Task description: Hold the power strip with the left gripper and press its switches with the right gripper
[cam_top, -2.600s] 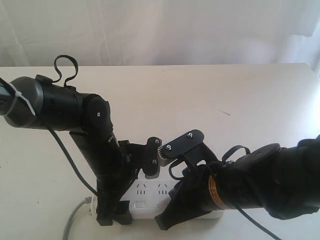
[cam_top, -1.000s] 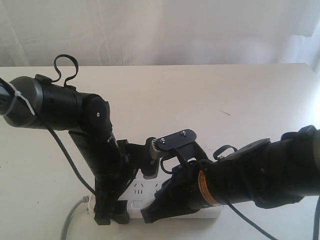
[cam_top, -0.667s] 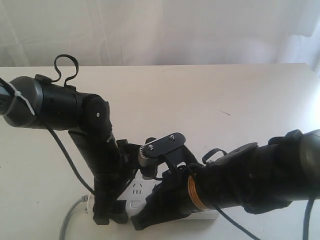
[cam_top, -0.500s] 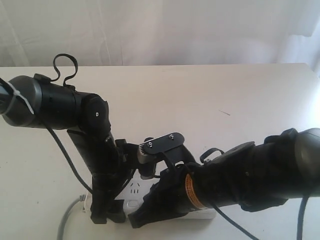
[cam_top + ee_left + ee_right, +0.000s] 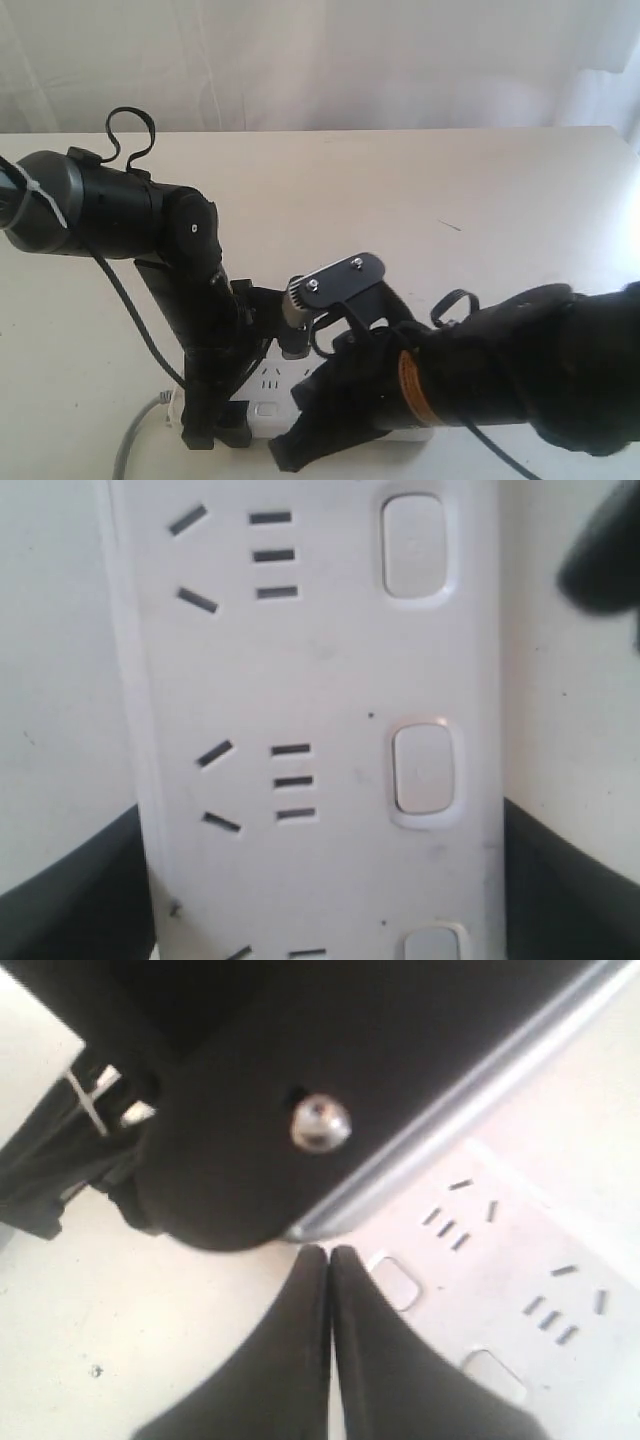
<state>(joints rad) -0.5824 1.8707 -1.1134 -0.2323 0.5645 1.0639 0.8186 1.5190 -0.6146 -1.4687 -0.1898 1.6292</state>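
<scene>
Power strip (image 5: pixel 300 680) sits clamped in the left claw (image 5: pixel 322 880).

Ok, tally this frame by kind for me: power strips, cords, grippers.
power strip: 1
grey cord: 1
grippers: 2, the left gripper and the right gripper
total: 4

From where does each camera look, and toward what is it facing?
Exterior: raised, looking obliquely down on the table; left arm, right arm and power strip show.
Left wrist: close over the strip's switches; left claw fingers flank it.
Right wrist: looks along the shut right claw toward a switch; left arm nearby.
Both wrist views share the strip's switches.
</scene>
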